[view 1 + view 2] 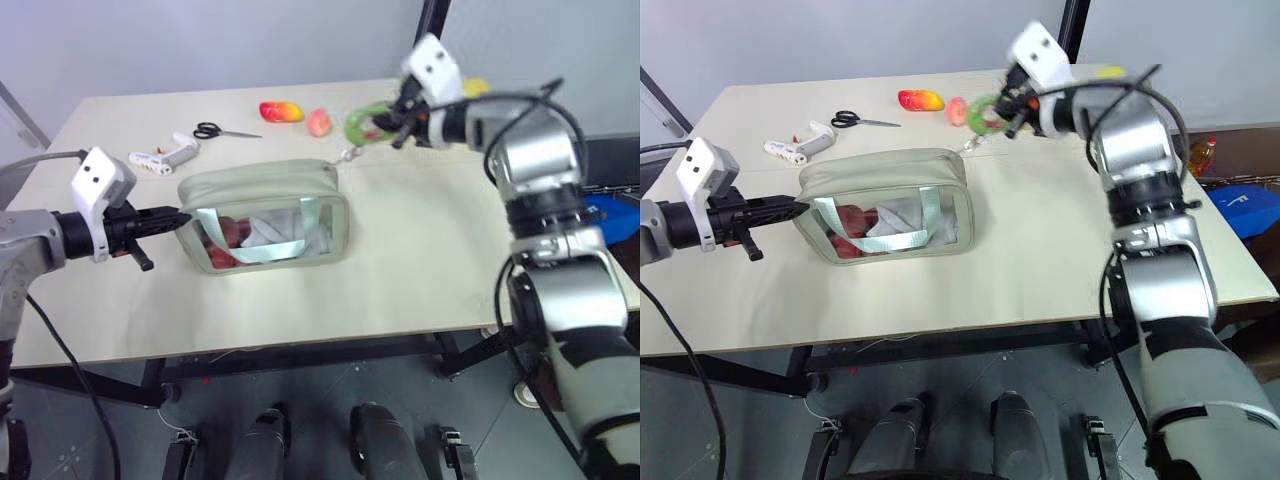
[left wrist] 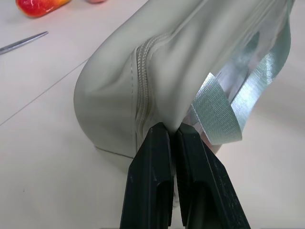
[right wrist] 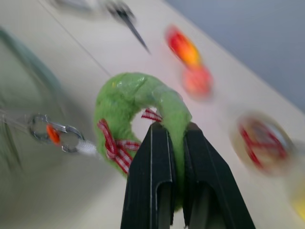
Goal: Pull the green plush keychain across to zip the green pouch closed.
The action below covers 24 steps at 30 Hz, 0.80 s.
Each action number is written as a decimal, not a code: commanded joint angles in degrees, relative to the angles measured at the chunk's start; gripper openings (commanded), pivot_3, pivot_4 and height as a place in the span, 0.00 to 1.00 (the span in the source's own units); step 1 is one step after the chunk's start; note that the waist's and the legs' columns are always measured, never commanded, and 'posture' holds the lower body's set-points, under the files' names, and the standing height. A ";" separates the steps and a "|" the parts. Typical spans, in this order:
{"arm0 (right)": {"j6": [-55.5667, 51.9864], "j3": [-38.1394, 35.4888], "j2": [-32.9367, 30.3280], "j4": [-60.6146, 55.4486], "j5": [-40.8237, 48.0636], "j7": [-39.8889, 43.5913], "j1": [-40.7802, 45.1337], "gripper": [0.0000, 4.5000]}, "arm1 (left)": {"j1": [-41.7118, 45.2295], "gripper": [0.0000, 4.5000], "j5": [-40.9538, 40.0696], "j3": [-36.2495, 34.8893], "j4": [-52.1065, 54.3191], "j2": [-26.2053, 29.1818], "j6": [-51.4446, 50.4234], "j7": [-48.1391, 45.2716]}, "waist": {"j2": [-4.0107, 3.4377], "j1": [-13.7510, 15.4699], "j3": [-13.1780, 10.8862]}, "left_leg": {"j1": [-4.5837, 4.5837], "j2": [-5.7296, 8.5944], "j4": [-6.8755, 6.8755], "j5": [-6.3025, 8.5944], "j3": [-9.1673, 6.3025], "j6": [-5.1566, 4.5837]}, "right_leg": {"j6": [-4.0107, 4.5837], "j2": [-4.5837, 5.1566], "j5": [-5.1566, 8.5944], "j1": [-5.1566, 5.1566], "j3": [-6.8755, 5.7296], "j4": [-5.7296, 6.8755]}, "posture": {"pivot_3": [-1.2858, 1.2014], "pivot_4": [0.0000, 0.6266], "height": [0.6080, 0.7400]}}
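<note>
Right gripper (image 3: 177,138) is clamped on the green plush keychain (image 3: 138,102), a fuzzy ring with a red checked ribbon, held up past the far end of the green pouch (image 1: 268,190) with its clip (image 3: 57,135) trailing back toward the zipper. My left gripper (image 2: 174,136) pinches the pouch's near end fabric beside the zip.

Worry from here: the plush could squish out of my fingers, or the left pinch lets go and the whole pouch drags instead of zipping.

Surface is a pale table (image 1: 420,270); beyond my grippers sit scissors (image 1: 222,131), a white tool (image 1: 165,155) and toy fruit (image 1: 281,111), grey wall behind.
</note>
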State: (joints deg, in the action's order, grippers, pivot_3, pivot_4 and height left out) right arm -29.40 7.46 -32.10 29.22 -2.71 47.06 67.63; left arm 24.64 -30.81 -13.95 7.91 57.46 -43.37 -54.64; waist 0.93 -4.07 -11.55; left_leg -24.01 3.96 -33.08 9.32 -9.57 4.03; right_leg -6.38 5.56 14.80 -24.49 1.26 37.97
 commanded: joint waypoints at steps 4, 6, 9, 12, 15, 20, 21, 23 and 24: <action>-2.52 -1.67 2.75 -3.81 0.71 -6.97 -14.60 0.01 | 1.19 0.00 -0.02 0.39 0.04 -0.02 0.50 0.06 | 0.02 0.19 0.02 | 0.01 -0.02 -0.03 0.00 0.00 0.00 | 0.00 -0.01 0.00 0.06 0.00 0.00 | 0.52 0.24 1.00; -6.77 -2.89 7.43 -4.64 3.90 -8.03 -18.83 0.01 | 1.56 0.00 0.14 0.80 -0.46 -0.01 0.77 -0.03 | 0.03 0.02 0.02 | 0.04 -0.01 -0.04 0.00 0.00 -0.01 | 0.00 -0.01 0.00 0.09 0.01 0.00 | 0.52 0.24 1.00; -11.97 -3.66 13.78 -6.63 7.07 -9.62 -22.68 0.01 | 2.23 0.00 0.25 1.23 -0.88 0.02 0.91 -0.09 | -0.01 -0.12 0.01 | 0.10 -0.02 -0.04 -0.01 0.01 -0.02 | 0.00 -0.02 -0.01 0.07 0.02 0.09 | 0.52 0.24 1.00; -15.71 -4.28 17.53 -8.65 9.05 -10.86 -23.67 0.01 | 2.61 0.00 0.38 1.46 -0.99 -0.01 0.97 -0.02 | 0.03 -0.02 0.04 | 0.34 -0.08 -0.02 0.00 0.00 -0.02 | 0.01 -0.08 0.00 0.30 0.03 0.09 | 0.52 0.24 1.00; -16.04 -5.25 16.96 -8.98 9.47 -10.94 -22.16 0.01 | 2.40 0.00 0.62 1.29 -0.75 0.20 1.00 -0.06 | 0.03 0.06 0.04 | 0.34 -0.09 -0.01 0.00 0.01 -0.01 | 0.01 -0.09 0.00 0.31 0.03 0.07 | 0.52 0.24 1.00; -10.78 -4.28 7.45 -6.94 8.64 -3.31 -15.67 0.16 | 2.39 0.16 0.45 0.14 -1.18 0.14 0.84 0.50 | -0.04 0.20 -0.01 | 0.30 -0.06 -0.02 0.00 0.02 -0.01 | 0.01 -0.07 0.00 0.28 0.03 0.04 | 0.52 0.24 1.00; -9.95 -3.70 5.54 -6.74 8.60 -1.37 -14.41 0.23 | 2.54 0.22 0.02 -0.33 -1.40 0.20 0.50 0.45 | -0.05 0.22 -0.01 | 0.26 -0.03 -0.02 0.00 0.01 -0.01 | 0.00 -0.05 0.00 0.26 0.03 0.03 | 0.52 0.24 1.00; -8.14 -1.88 0.22 -7.11 8.69 5.44 -10.08 0.45 | 2.92 0.44 -1.33 -2.16 -2.62 1.28 -0.27 -0.89 | -0.04 0.17 -0.01 | 0.23 -0.04 -0.03 0.00 0.02 -0.01 | 0.00 -0.05 0.01 0.24 0.02 0.01 | 0.52 0.24 1.00; -8.11 -1.22 -1.90 -7.81 9.32 8.94 -8.11 0.53 | 3.08 0.51 -2.16 -3.16 -3.16 1.89 -0.94 -1.58 | -0.05 0.00 -0.02 | 0.22 -0.04 -0.01 0.00 0.02 -0.01 | 0.00 -0.05 0.01 0.23 0.02 0.00 | 0.52 0.24 1.00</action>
State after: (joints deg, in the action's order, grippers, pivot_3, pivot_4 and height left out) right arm -39.18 5.80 -32.15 24.04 5.80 50.67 56.14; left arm 26.47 -31.54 -13.12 4.88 57.42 -43.74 -55.22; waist 0.88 -4.08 -11.57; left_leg -23.82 3.91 -33.08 9.32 -9.52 4.02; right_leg -6.38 5.51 14.81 -24.32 1.29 37.97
